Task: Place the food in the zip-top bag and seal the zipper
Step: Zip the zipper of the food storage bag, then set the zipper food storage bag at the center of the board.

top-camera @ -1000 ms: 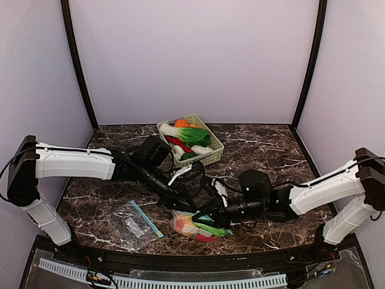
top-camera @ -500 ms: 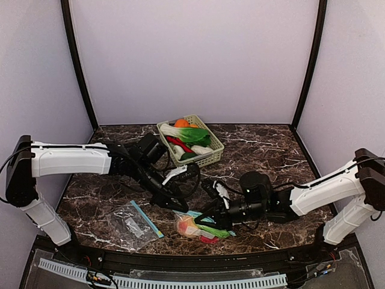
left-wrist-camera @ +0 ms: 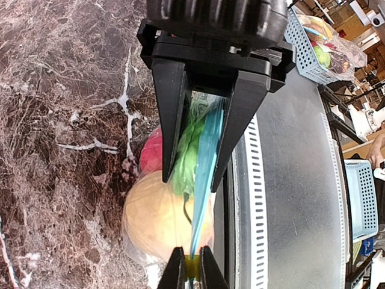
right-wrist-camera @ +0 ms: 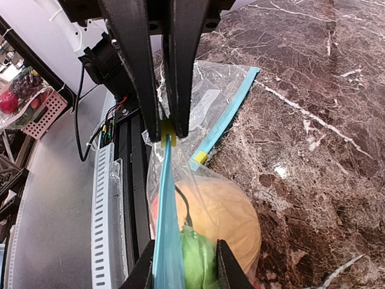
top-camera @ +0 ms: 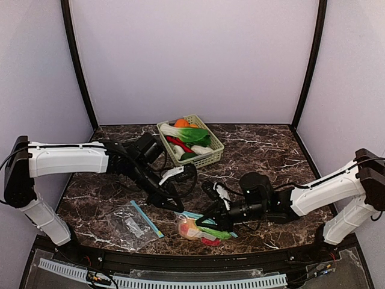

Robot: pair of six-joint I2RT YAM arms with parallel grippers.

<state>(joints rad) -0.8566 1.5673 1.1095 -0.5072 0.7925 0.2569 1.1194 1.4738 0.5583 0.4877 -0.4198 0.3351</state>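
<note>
1. Since a second ago the left claw (left-wrist-camera: 191, 264) has drawn back toward 9 o'clock, away from the right claw (right-wrist-camera: 183, 265).
2. Left claw — clamped on the yellow slider (right-wrist-camera: 168, 129) of the zip-top bag (top-camera: 194, 227). Right claw grips the blue zipper strip (left-wrist-camera: 204, 174), jaws slightly apart.
3. The bag lies at 6 o'clock on the surface (top-camera: 271, 150) — peach (right-wrist-camera: 222, 217) and leafy greens (right-wrist-camera: 195, 259) inside. A lattice basket (top-camera: 212, 153) sits at 12, a second clear bag (top-camera: 129, 224) at 8.

Honestly can't make out a single word, label or number anywhere, not even on the clear plastic zip-top bag (top-camera: 194, 229).
</note>
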